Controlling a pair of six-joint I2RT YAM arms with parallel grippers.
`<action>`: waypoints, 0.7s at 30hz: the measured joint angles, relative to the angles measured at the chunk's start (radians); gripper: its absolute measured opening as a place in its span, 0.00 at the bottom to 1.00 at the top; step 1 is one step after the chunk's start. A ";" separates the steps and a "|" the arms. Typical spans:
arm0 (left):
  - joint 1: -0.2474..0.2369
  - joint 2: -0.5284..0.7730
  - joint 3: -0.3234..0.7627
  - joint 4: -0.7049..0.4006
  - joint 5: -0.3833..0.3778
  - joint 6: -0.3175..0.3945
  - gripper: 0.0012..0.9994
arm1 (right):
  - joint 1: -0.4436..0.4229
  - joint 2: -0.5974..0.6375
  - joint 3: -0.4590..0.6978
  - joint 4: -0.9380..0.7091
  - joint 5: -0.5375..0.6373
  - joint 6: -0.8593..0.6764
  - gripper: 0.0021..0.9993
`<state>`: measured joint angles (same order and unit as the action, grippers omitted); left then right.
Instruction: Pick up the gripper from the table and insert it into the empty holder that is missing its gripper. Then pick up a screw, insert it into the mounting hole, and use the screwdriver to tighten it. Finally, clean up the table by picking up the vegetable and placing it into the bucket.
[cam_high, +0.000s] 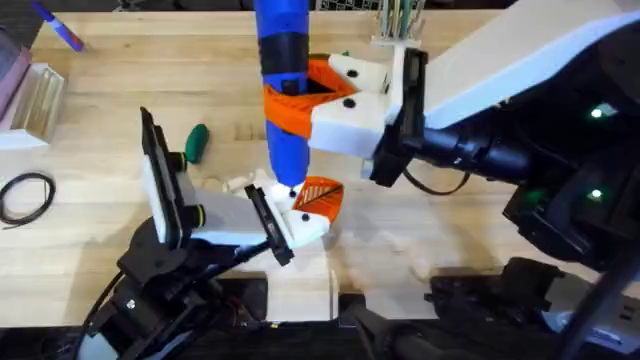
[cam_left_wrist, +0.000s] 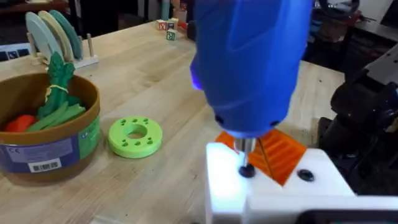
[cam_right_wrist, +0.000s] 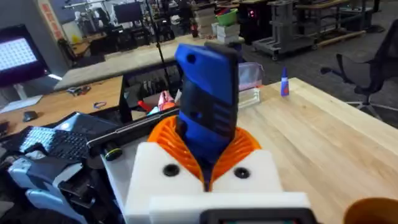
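Note:
My right gripper (cam_high: 290, 105) is shut on the blue screwdriver (cam_high: 283, 60), which stands upright with its tip pointing down. The metal tip rests on a dark screw (cam_left_wrist: 247, 169) in the white holder (cam_left_wrist: 225, 180). That holder sits at the end of my left arm, at my left gripper (cam_high: 303, 212). The orange gripper wedge (cam_left_wrist: 283, 152) sits beside the holder, between two white blocks that stand close together. The dark green vegetable (cam_high: 196, 140) lies on the table to the left. The tan bucket (cam_left_wrist: 46, 146) with a mostly blue band holds leafy green and red toys.
A lime-green disc (cam_left_wrist: 135, 135) lies beside the bucket. A blue-purple marker (cam_high: 60, 30) and a clear box (cam_high: 35, 95) sit at the far left, with a black cable loop (cam_high: 25, 195) nearer. A rack of plates (cam_left_wrist: 53, 34) stands behind the bucket.

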<state>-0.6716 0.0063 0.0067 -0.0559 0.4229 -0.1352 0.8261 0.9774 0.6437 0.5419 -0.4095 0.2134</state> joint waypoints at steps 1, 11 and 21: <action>0.000 0.000 0.000 0.000 0.000 0.000 0.00 | 0.000 0.000 0.000 -0.003 0.000 0.000 0.02; 0.000 0.000 0.000 0.000 0.000 0.000 0.00 | 0.000 0.000 0.000 -0.025 -0.003 0.008 0.02; 0.000 0.000 0.000 0.000 0.000 -0.001 0.00 | 0.000 0.000 0.000 -0.034 -0.003 0.011 0.02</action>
<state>-0.6718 0.0065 0.0067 -0.0563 0.4229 -0.1360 0.8261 0.9773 0.6437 0.5083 -0.4124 0.2249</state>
